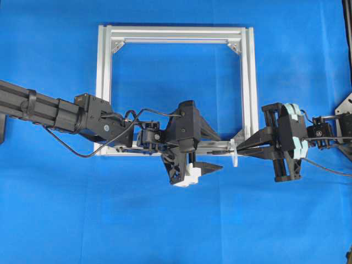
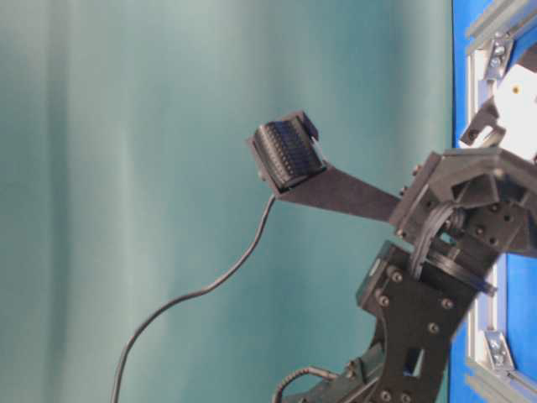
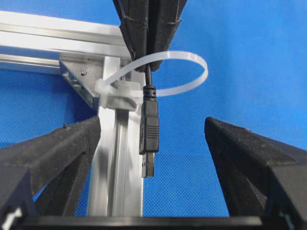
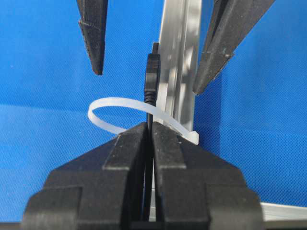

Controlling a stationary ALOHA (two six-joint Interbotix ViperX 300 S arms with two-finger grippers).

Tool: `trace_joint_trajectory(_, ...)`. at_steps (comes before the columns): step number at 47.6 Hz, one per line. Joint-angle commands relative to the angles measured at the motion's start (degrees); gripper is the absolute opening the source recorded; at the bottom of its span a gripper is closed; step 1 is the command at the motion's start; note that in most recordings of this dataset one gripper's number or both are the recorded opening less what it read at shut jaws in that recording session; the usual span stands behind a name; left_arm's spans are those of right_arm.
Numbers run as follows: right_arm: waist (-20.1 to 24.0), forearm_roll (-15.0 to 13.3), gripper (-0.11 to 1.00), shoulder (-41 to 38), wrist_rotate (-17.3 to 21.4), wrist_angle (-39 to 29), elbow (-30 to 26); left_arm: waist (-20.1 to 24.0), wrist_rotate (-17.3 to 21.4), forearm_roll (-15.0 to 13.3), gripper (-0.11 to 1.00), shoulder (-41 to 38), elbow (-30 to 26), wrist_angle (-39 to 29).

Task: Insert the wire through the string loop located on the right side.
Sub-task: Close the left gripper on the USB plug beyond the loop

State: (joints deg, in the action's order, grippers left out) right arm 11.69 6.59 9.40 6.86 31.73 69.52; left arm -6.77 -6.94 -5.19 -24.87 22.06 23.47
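Wire [image 4: 149, 122] runs up between the closed fingers [image 4: 170, 158] of the right gripper [image 4: 149, 125], which pinch it just behind the plug [image 4: 153, 76]. From that grip the plug passes through the string loop [image 4: 115, 106], its dark body already beyond the white band. In the left wrist view the same plug [image 3: 148, 136] hangs on the near side of the string loop [image 3: 192, 72], pale metal tip [image 3: 148, 167] toward the camera, with the right gripper's fingers [image 3: 134, 28] closed on the cable behind the loop. The loop is fastened to the aluminium frame [image 3: 115, 158], beside a corner bracket [image 3: 79, 79]. The left gripper [image 3: 153, 139] has its fingers [image 3: 53, 148] spread wide on either side of the plug, touching nothing. Overhead, the left gripper [image 1: 212, 154] and the right gripper [image 1: 242, 149] face each other across the loop [image 1: 234, 151] at the frame's [image 1: 104, 82] near right corner, on blue cloth [image 1: 176, 231].
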Motion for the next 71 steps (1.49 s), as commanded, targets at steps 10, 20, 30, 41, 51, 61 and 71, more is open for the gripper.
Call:
trace_joint_trajectory(10,-0.09,0.09,-0.04,0.35,0.00,0.44,-0.88,-0.18,0.09,0.18,0.84,1.23,-0.88,0.26)
trace_joint_trajectory(20,0.00,0.09,-0.04,0.35,0.00,0.44,-0.88,-0.18,0.09,0.09,0.83,1.23,-0.97,0.26)
trace_joint_trajectory(30,0.00,0.09,-0.04,0.35,0.00,0.44,-0.88,-0.18,0.26,0.09,0.74,1.14,-1.23,0.26)
trace_joint_trajectory(41,0.00,0.09,-0.04,0.44,0.00,0.62,-0.97,0.09,0.53,0.18,0.10,1.14,-1.23,0.26)
trace_joint_trajectory(51,0.00,-0.09,-0.04,0.35,0.00,0.44,-0.88,0.09,1.41,0.18,0.08,1.14,-1.32,0.26)
trace_joint_trajectory(61,0.00,-0.09,-0.02,0.35,0.00,0.35,-0.88,0.09,1.41,0.09,0.08,1.23,-1.32,0.18)
trace_joint_trajectory(71,0.00,0.09,0.29,0.44,0.35,-0.44,-0.88,0.09,1.41,0.09,0.08,1.32,-1.32,0.18)
